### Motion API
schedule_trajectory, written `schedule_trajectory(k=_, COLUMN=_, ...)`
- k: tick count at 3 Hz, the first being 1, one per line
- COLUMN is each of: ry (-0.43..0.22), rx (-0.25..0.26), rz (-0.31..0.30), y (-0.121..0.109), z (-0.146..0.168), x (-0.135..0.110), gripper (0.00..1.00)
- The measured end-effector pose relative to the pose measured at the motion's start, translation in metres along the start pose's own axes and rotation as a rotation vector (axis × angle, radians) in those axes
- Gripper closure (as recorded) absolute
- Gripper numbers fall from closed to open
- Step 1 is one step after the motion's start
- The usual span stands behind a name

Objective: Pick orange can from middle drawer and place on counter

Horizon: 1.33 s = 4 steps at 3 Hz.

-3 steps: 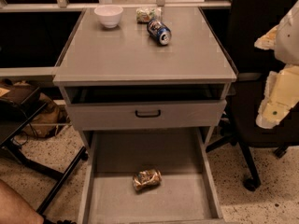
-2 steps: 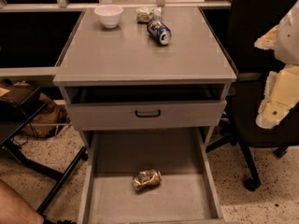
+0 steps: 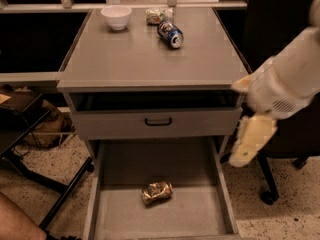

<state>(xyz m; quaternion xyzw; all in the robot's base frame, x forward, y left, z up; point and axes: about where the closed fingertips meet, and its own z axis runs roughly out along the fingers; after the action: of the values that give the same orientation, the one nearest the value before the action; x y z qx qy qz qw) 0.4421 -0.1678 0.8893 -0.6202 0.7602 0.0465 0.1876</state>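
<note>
The orange can (image 3: pixel 157 192) lies on its side on the floor of the pulled-out middle drawer (image 3: pixel 200 215), left of centre. The counter (image 3: pixel 145 59) is the grey cabinet top above it. My gripper (image 3: pixel 247 113) hangs at the right side of the cabinet, level with the upper drawer front, above and to the right of the can. Its two pale yellow fingers (image 3: pixel 252 140) stand apart, open and empty.
On the counter's back part stand a white bowl (image 3: pixel 116 16), a pale packet (image 3: pixel 157 15) and a blue can (image 3: pixel 170 34) on its side. A grey drawer front with a black handle (image 3: pixel 158 121) sits above the open drawer. A black chair (image 3: pixel 285 44) stands right; black frame legs (image 3: pixel 65 194) stand left.
My arm and gripper have moved left and down, from the right edge of view to beside the cabinet's right side. The can and the counter items have not moved.
</note>
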Motion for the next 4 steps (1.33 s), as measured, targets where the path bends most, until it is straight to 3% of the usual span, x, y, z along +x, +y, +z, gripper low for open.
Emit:
schedule_trajectory(k=1, ry=-0.096, rx=-0.127, rz=-0.032, y=0.027, z=0.108, x=-0.024, gripper=0.00)
schedule_trajectory(k=2, ry=-0.192, rx=-0.191, rz=-0.061, y=0.046, z=0.192, x=-0.049, gripper=0.00)
schedule_trajectory(k=3, ry=-0.192, rx=-0.191, rz=-0.061, y=0.046, z=0.192, x=-0.049, gripper=0.00)
schedule_trajectory(k=4, ry=-0.253, rx=-0.210, rz=-0.056, y=0.048, z=0.223, x=-0.054, gripper=0.00)
